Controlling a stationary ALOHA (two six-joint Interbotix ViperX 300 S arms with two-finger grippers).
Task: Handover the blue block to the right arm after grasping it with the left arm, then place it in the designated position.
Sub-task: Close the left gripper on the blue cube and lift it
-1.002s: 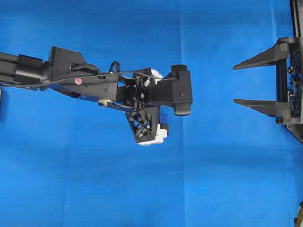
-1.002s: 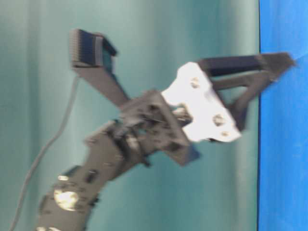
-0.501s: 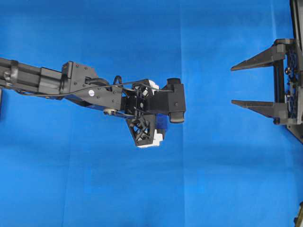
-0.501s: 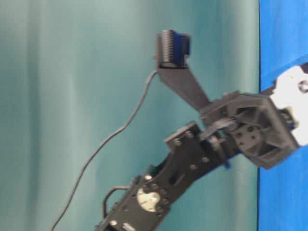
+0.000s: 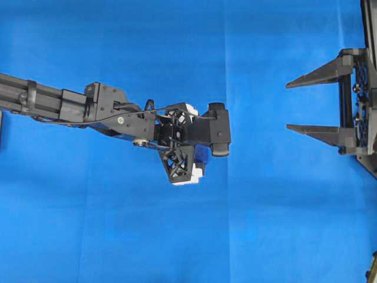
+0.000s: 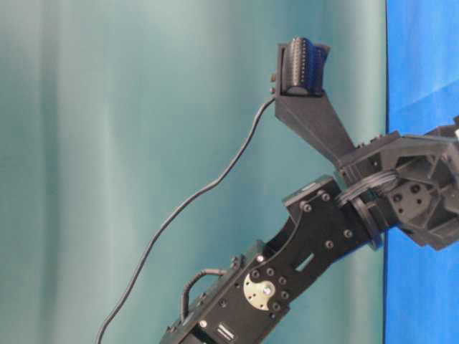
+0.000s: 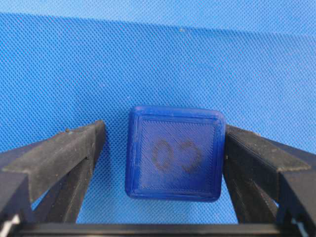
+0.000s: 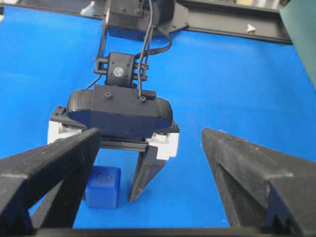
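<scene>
Block (image 7: 175,153) sits between the left gripper's (image 7: 163,148) spread fingers (image 7: 59,155), so we judge squeezing evenly across its flat sides best; right gripper (image 5: 315,103) waits agape.

We are seeing the left arm (image 5: 118,115) reaching lower toward the blue cloth (image 5: 265,224) than a second ago, its wrist camera (image 6: 301,68) shifting right in the table-level view, the white brackets (image 5: 191,171) sliding out of that view.
</scene>
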